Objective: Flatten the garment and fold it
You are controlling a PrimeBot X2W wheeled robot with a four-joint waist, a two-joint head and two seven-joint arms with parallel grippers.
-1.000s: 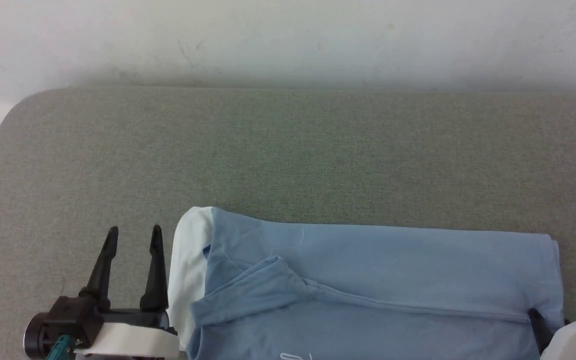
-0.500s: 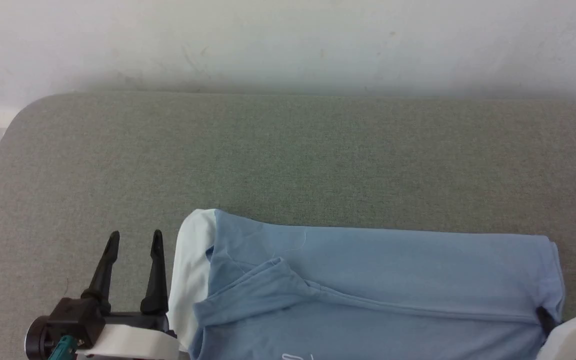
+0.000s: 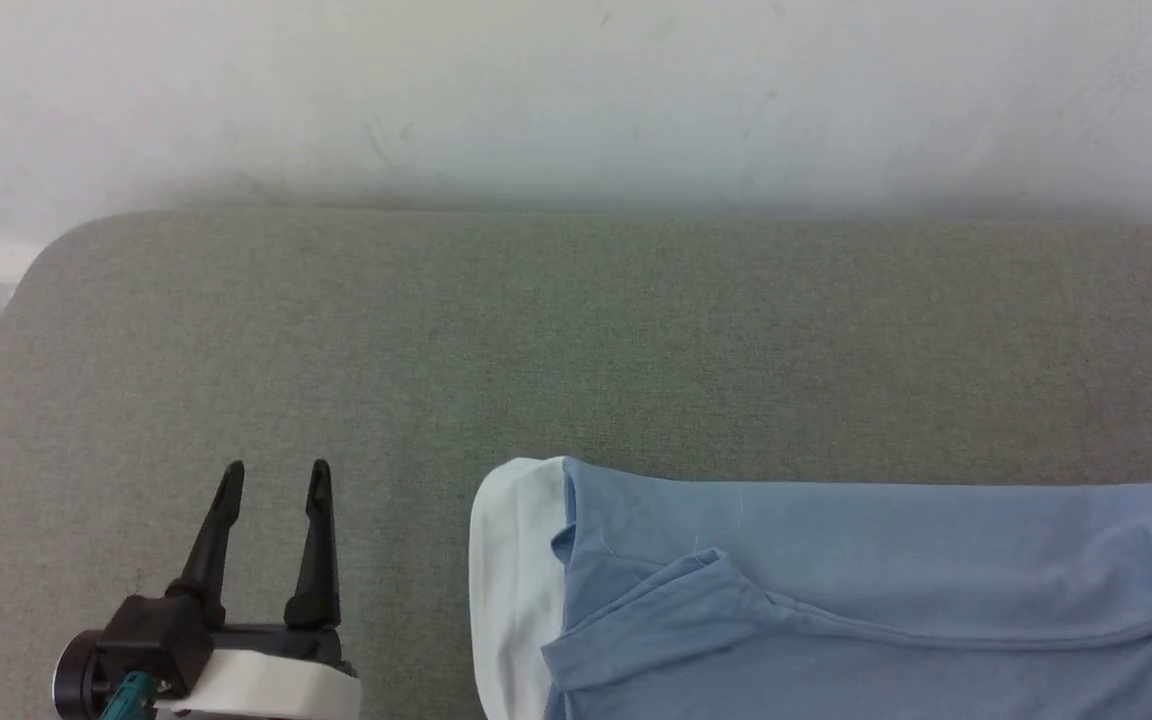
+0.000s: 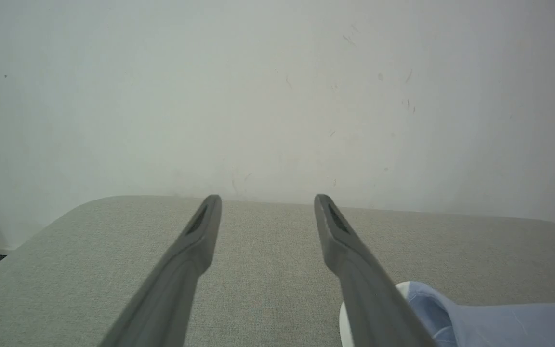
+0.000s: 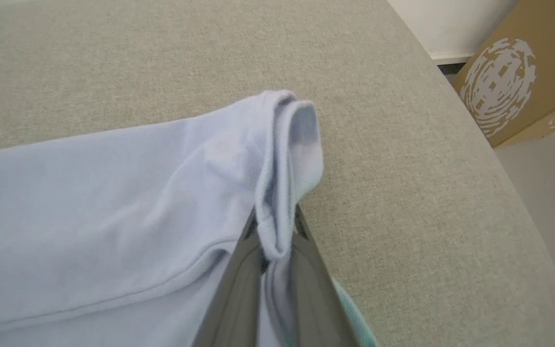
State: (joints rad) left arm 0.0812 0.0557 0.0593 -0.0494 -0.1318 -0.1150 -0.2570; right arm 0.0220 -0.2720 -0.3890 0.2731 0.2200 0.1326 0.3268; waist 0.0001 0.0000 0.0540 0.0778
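Observation:
The garment (image 3: pixel 836 590), a light blue polo shirt with a white collar (image 3: pixel 506 580), lies partly folded along the near edge of the table, collar end toward the left. My left gripper (image 3: pixel 276 475) stands open over bare cloth to the left of the collar, apart from it; its fingers (image 4: pixel 195 241) hold nothing, and the collar edge (image 4: pixel 405 289) shows beside the right finger. In the right wrist view my right gripper (image 5: pixel 275 226) is shut on a bunched hem edge of the garment (image 5: pixel 282 159), which is lifted and pulled into a ridge.
A grey-green fabric-covered table (image 3: pixel 576 330) with rounded corners reaches back to a white wall (image 3: pixel 576 90). Off the table's right edge stands a brown cardboard box (image 5: pixel 523 72) on the floor. The far half of the table is bare cloth.
My right gripper closed on the garment's right hem. The whole garment has slid to the right, its collar now well clear of the left gripper. The head view tilted slightly; the left gripper held still.

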